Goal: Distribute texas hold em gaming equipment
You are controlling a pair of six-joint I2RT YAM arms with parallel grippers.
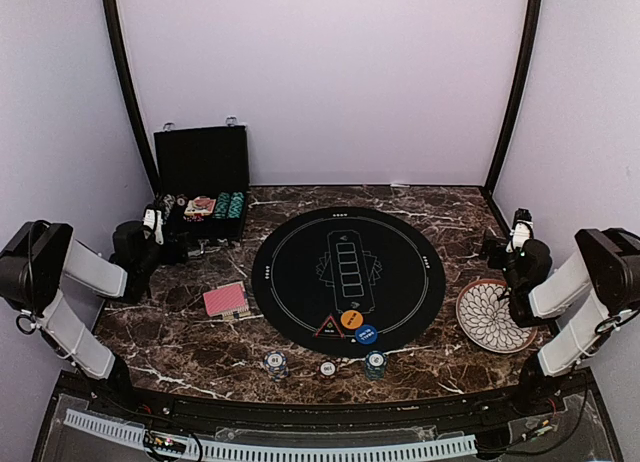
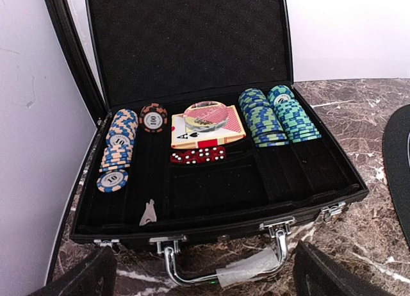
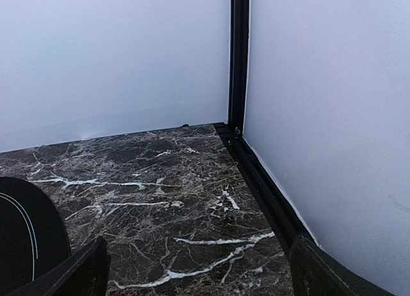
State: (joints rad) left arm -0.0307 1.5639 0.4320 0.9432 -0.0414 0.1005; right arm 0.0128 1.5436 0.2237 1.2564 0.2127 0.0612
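Left wrist shows me dice (image 2: 197, 155) and chips (image 2: 278, 120) in the far-left corner case (image 2: 192, 40), indistinct from above, left gripper (image 2: 205, 278) and right gripper (image 3: 198, 273) wide open, empty

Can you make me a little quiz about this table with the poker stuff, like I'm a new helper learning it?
1. True or false: the black case is shut.
2. Where does the pink-backed card deck lie?
A. on the white plate
B. on the marble table, left of the round black mat
C. in the middle of the mat
3. Fill in the blank: the dice inside the case are coloured ___.

Key: 1 false, its lid stands open. 2 B. 3 red.
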